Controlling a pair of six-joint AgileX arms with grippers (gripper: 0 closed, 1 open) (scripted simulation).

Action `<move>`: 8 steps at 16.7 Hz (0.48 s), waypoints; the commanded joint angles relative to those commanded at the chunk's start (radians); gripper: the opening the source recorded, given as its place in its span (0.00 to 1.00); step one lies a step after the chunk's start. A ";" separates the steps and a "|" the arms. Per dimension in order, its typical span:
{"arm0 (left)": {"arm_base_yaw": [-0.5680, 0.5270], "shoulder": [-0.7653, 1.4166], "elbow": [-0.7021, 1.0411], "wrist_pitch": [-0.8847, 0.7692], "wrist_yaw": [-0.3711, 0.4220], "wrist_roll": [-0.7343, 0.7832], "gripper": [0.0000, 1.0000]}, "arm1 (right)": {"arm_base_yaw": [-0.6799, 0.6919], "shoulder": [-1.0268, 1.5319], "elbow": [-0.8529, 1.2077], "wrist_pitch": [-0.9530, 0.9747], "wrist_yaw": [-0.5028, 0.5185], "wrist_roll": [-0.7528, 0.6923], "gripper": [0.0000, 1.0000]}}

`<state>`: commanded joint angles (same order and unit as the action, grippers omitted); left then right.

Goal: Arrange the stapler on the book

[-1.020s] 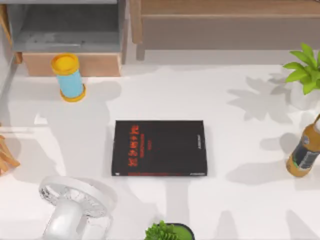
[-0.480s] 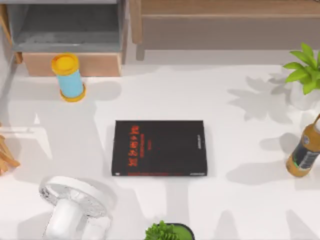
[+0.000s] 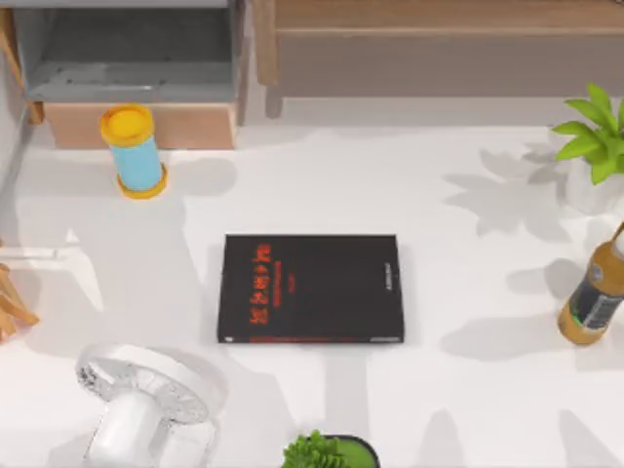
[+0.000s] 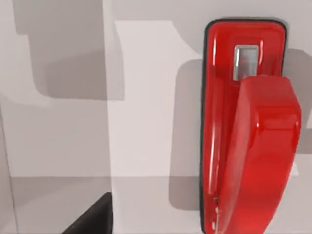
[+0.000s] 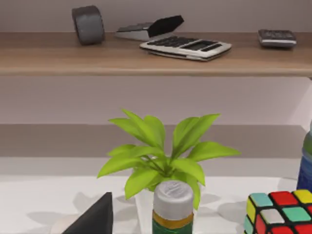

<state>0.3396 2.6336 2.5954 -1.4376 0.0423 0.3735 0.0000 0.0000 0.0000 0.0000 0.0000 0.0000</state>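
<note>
Since the earlier frame only shadows at the bench's left edge have shifted; the book lies unmoved mid-bench. Your left wrist camera looks down on the stapler; you cannot tell either pincer's state.

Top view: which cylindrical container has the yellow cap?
The blue cylinder at rear left, yellow at both ends; the amber bottle at the right edge lacks one.

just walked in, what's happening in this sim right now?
Early stage, nothing gripped. The black book lies flat mid-table with red text on its cover. The red stapler lies on the white table right under the left wrist camera, so the left arm looks poised above it, likely for a pickup. The right wrist camera faces a potted plant, a bottle cap and a colour cube; that arm looks idle.
</note>
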 joint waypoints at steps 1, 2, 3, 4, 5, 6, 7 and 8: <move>0.000 -0.011 -0.026 0.016 -0.001 0.000 1.00 | 0.000 0.000 0.000 0.000 0.000 0.000 1.00; 0.001 -0.019 -0.050 0.031 -0.002 -0.002 1.00 | 0.000 0.000 0.000 0.000 0.000 0.000 1.00; 0.001 -0.024 -0.072 0.047 -0.003 -0.003 1.00 | 0.000 0.000 0.000 0.000 0.000 0.000 1.00; 0.000 -0.025 -0.092 0.063 -0.005 -0.005 1.00 | 0.000 0.000 0.000 0.000 0.000 0.000 1.00; 0.000 -0.022 -0.108 0.081 -0.005 -0.005 1.00 | 0.000 0.000 0.000 0.000 0.000 0.000 1.00; -0.001 -0.016 -0.121 0.099 -0.005 -0.006 1.00 | 0.000 0.000 0.000 0.000 0.000 0.000 1.00; -0.002 -0.008 -0.130 0.117 -0.005 -0.007 1.00 | 0.000 0.000 0.000 0.000 0.000 0.000 1.00; -0.004 0.002 -0.136 0.134 -0.004 -0.008 1.00 | 0.000 0.000 0.000 0.000 0.000 0.000 1.00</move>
<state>0.3352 2.6356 2.4595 -1.3037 0.0388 0.3651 0.0000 0.0000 0.0000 0.0000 0.0000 0.0000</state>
